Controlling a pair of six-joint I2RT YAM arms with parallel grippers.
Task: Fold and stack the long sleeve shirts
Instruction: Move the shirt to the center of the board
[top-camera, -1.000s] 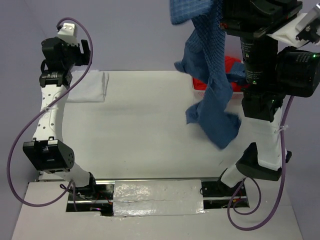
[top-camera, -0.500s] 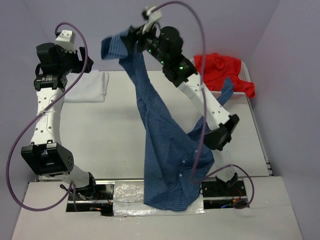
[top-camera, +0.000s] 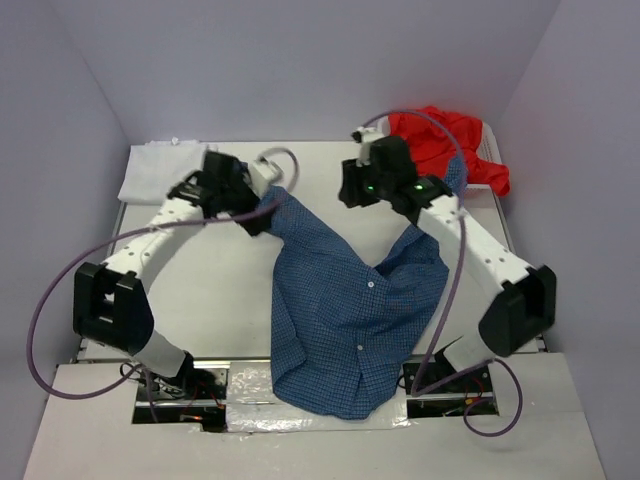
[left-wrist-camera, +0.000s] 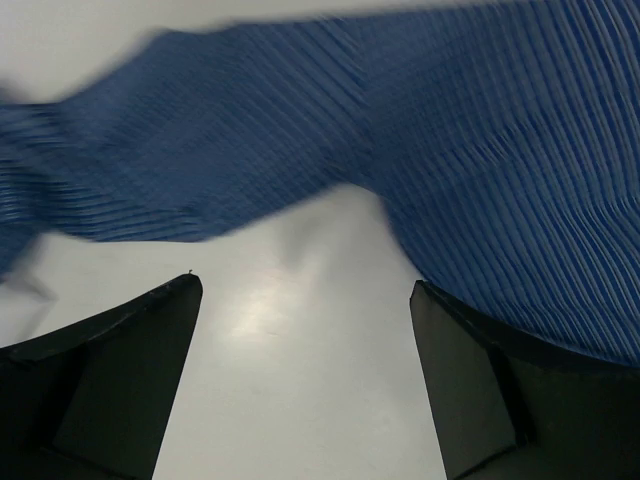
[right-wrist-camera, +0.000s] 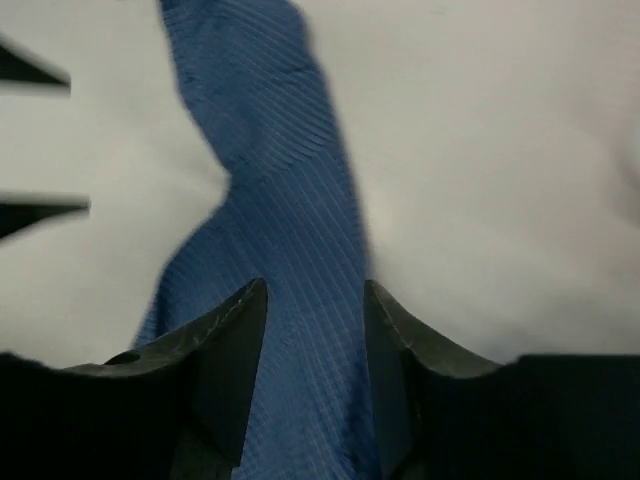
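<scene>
The blue checked shirt (top-camera: 340, 310) lies open on the table, its hem hanging over the near edge and one sleeve (top-camera: 455, 182) reaching toward the back right. My left gripper (top-camera: 268, 208) is at its top left corner. It is wide open over bare table (left-wrist-camera: 305, 285), with the blue cloth (left-wrist-camera: 500, 150) just past its fingertips. My right gripper (top-camera: 343, 192) hangs over the shirt's top edge with its jaws part-way apart (right-wrist-camera: 315, 285). A strip of blue cloth (right-wrist-camera: 280, 200) runs between them. A folded white shirt (top-camera: 165, 165) lies at the back left. A red shirt (top-camera: 450, 140) is heaped at the back right.
The red shirt sits in a white mesh basket (top-camera: 490, 150) at the table's back right corner. Purple cables loop from both arms. Grey walls close in the table on three sides. The arm bases and a silver-taped strip (top-camera: 315, 390) are at the near edge.
The right arm swung the blue shirt down from high in the air, and it now lies on the table. The left arm came in from the back left to the shirt's top corner.
</scene>
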